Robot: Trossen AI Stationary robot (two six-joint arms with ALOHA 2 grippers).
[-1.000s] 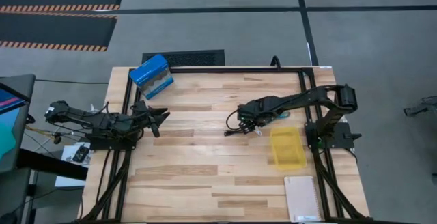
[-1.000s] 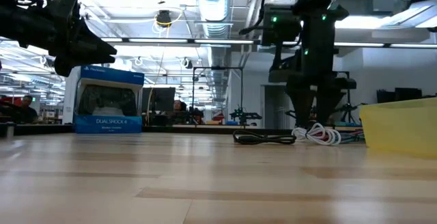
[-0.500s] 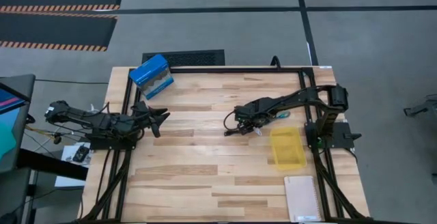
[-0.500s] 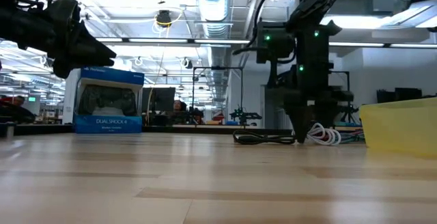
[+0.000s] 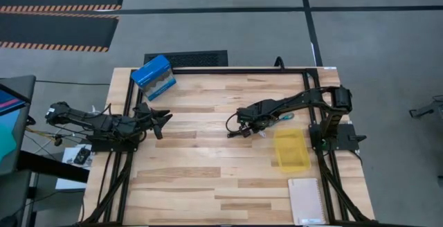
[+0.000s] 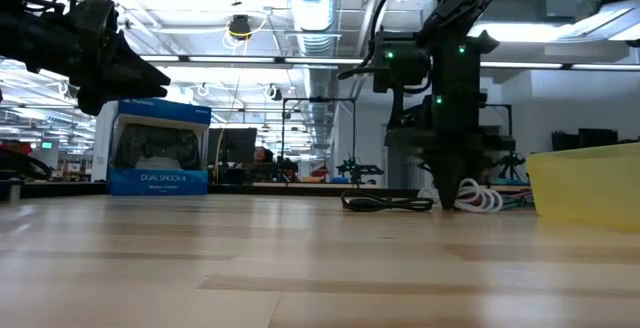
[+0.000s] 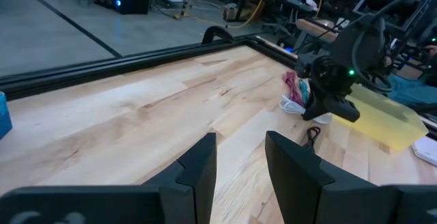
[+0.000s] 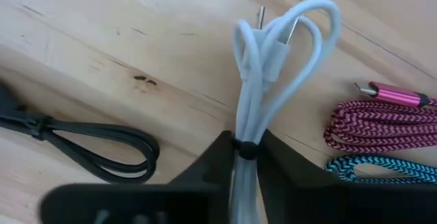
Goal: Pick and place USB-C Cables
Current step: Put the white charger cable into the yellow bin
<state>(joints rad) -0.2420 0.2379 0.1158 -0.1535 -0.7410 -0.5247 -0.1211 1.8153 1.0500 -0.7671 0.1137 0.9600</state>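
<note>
A: USB-C cables lie grouped on a pale wood-plank surface [image 5: 208, 178] framed in black rail. Beyond it, grey floor and hazard-striped mats in the high view; in the low view, a bright workshop hall with ceiling ducts.

B: What surrounds them?

A: A translucent yellow tray [image 5: 291, 149] just beside the group, a spiral notebook [image 5: 306, 201] at the near right corner, a big blue box [image 5: 153, 73] at the far left corner.

B: And the cables themselves?

A: The white cable [image 8: 273, 43] is smooth, folded into long loops and cinched by a dark tie. The dark red cable [image 8: 382, 125] is braided with a metallic pink plug; the teal-blue cable [image 8: 382, 168] is braided too, lying just beside it. The black cable [image 8: 89, 142] is smooth and glossy, a flattened loop on the white one's other side.

B: The right gripper [image 8: 240, 157]?

A: Down at the surface, fingers narrowed around the white cable at its tie, pressing it on both sides.

B: The left gripper [image 7: 239, 159]?

A: Raised over the left edge, well apart from the cables, fingers parted with a plain gap between them, holding nothing.
</note>
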